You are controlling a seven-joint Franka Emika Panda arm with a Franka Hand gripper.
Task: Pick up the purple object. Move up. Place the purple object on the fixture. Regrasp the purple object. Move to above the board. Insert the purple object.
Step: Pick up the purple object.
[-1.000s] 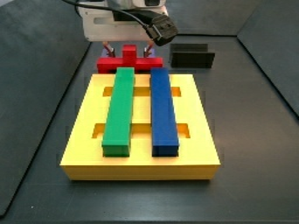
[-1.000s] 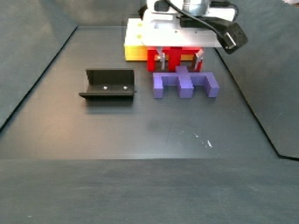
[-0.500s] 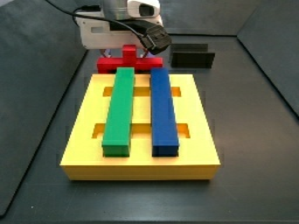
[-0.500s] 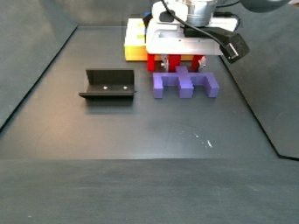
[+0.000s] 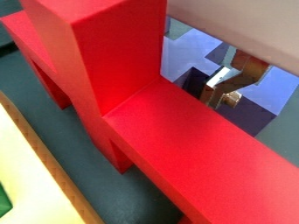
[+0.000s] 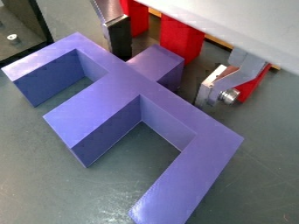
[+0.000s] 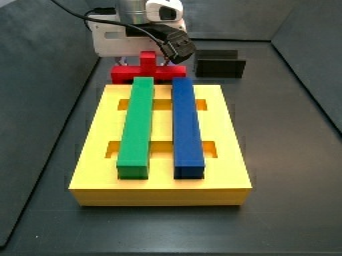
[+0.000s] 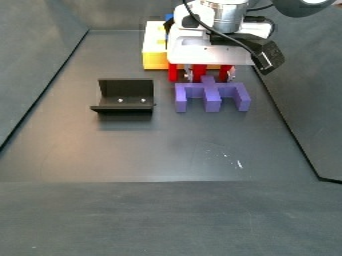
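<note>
The purple object (image 6: 117,114) lies flat on the dark floor (image 8: 160,150), just in front of the red cross-shaped block (image 8: 201,70); in a side view it shows as (image 8: 214,98). My gripper (image 6: 173,63) is down over it and open. Its fingers (image 6: 117,39) stand on either side of the raised centre post, with gaps to it. In a wrist view the red block (image 5: 117,96) fills the foreground and the purple object (image 5: 205,66) shows behind it. The fixture (image 8: 123,98) stands apart on the floor. The yellow board (image 7: 100,165) bears a green bar (image 7: 138,120) and a blue bar (image 7: 187,125).
The red block (image 7: 144,70) sits between the board and the purple object, close to my fingers. In a side view the fixture (image 7: 221,64) is beyond the board's far corner. Dark walls enclose the floor.
Over the last second my gripper has come down a little over the purple object. In the last half second almost nothing has moved.
</note>
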